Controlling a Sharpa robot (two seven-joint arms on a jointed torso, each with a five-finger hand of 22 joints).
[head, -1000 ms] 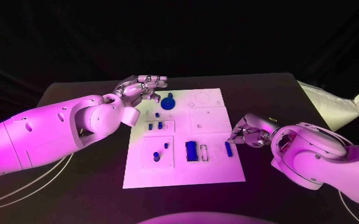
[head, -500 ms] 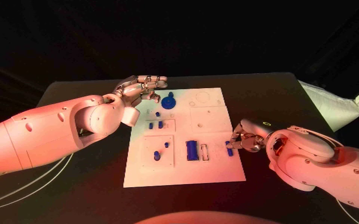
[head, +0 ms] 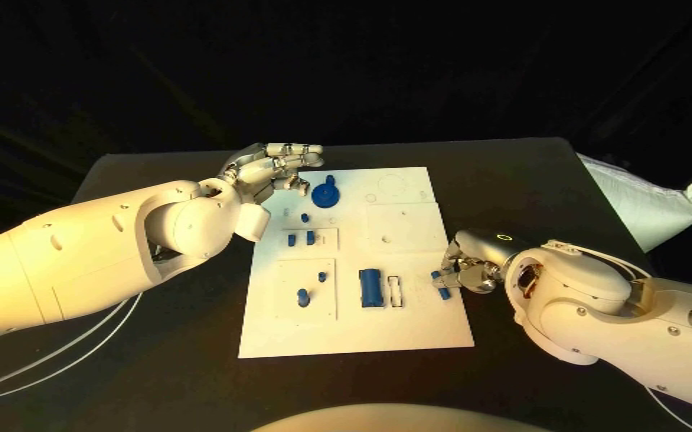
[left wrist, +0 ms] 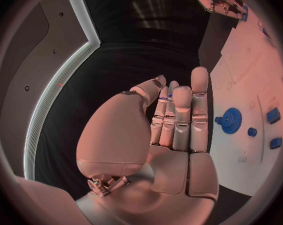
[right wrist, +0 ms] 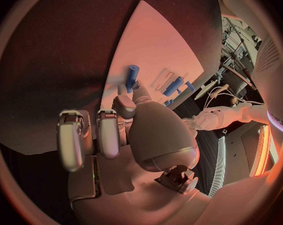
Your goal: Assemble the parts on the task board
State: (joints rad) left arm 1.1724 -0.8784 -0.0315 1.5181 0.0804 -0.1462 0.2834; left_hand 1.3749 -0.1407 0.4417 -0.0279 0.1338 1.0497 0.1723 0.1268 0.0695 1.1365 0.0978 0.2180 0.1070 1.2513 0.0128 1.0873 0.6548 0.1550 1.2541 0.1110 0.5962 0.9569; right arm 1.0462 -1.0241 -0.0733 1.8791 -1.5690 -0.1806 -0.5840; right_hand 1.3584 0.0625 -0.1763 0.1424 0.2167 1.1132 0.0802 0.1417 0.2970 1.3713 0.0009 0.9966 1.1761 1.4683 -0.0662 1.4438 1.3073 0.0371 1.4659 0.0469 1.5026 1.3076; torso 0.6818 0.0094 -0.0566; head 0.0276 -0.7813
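Note:
The white task board lies mid-table with several blue parts on it. A blue gear sits near its far left corner. A blue block stands in the near middle. A slim blue bar lies by the right edge. My right hand is at that edge, fingers curled, fingertips at the bar's end; a grip is not clear. My left hand hovers beside the board's far left corner, fingers straight, holding nothing.
Small blue pegs stand left of the board's centre, with two more nearer me. A pale padded object lies at the table's right edge. Black tabletop surrounds the board.
My right hand has slid left onto the board's right edge, closing on the slim blue bar. The left hand and the other parts have stayed put.

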